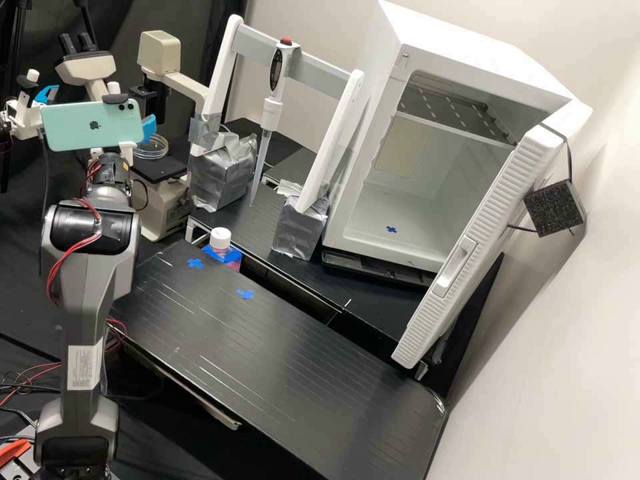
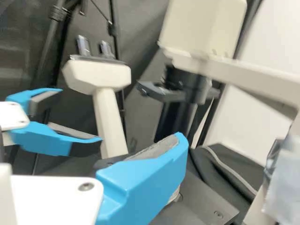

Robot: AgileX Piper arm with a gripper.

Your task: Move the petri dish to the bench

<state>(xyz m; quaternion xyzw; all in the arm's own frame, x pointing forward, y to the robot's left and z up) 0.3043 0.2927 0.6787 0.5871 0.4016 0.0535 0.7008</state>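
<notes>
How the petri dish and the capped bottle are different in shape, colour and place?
The petri dish is low and flat, but the bottle is taller, with a white cap.
The petri dish looks clear; the bottle shows pink.
The petri dish is on the microscope's black stage, while the bottle stands by the bench's edge.

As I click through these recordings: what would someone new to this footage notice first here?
Probably the big white cabinet on the right of the high view, its ribbed door wide open. Next, the mint-green phone at the upper left, then the pipette hanging between two white posts near the centre. The clear petri dish on the microscope's black stage, just beyond the phone, is easily overlooked.
</notes>
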